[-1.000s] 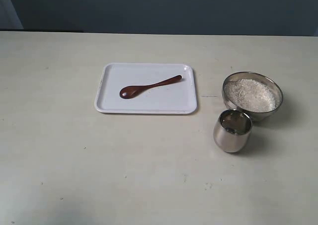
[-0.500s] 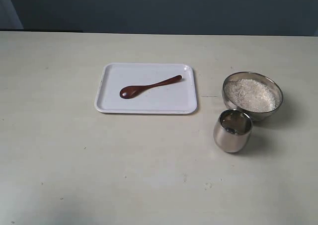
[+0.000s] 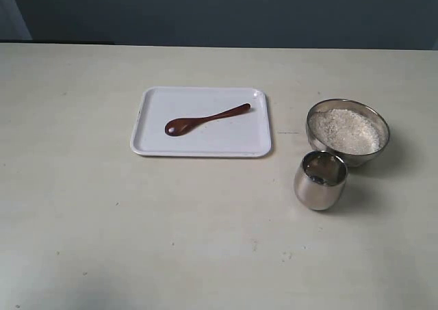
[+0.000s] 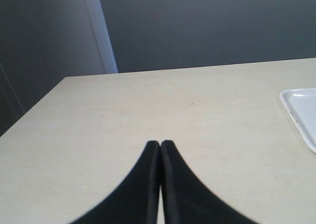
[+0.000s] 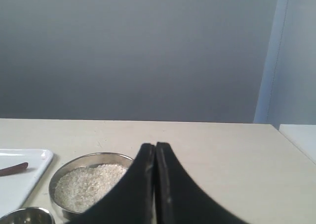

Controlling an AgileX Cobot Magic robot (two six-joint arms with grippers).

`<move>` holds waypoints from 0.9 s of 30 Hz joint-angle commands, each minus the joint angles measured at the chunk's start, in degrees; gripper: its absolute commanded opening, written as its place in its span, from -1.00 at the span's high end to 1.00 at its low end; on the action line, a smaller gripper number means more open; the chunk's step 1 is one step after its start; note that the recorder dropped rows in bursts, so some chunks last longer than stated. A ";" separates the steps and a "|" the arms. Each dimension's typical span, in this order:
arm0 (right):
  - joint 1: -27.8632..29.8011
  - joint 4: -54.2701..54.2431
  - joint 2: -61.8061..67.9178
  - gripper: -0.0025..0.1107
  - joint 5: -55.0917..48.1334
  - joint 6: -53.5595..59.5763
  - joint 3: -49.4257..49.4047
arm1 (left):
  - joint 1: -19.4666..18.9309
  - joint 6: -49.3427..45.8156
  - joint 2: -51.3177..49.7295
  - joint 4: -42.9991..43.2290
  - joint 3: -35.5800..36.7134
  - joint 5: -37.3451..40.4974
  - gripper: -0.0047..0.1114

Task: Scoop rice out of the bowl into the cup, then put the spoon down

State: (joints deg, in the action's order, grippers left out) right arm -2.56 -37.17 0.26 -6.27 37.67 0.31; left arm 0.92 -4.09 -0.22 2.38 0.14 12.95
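Table point(image 5: 222, 150), bowl point(image 5: 94, 156) near right end effector point(image 5: 155, 146)

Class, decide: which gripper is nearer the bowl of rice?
Right. The right gripper has the bowl just beyond its tips; the left gripper sees only the tray edge, no bowl.

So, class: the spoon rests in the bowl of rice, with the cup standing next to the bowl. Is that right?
Not quite. The spoon lies on the white tray, not in the bowl of rice, as the exterior view shows. The cup does stand next to the bowl.
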 commanded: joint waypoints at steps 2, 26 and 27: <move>-0.20 1.07 -0.26 0.96 -1.45 0.61 -0.31 | 0.31 0.27 0.22 -0.06 -0.14 -0.63 0.91; -0.20 43.01 -0.26 0.96 -6.13 -45.00 -0.31 | 0.31 0.27 0.22 -0.06 -0.14 -0.63 0.91; -0.20 42.83 -0.26 0.96 -6.13 -45.00 -0.31 | 0.31 0.27 0.22 -0.06 -0.14 -0.63 0.91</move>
State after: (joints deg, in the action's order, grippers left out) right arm -2.56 6.00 0.26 -12.02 -7.06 0.19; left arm 0.92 -4.09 -0.22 2.38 0.14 12.95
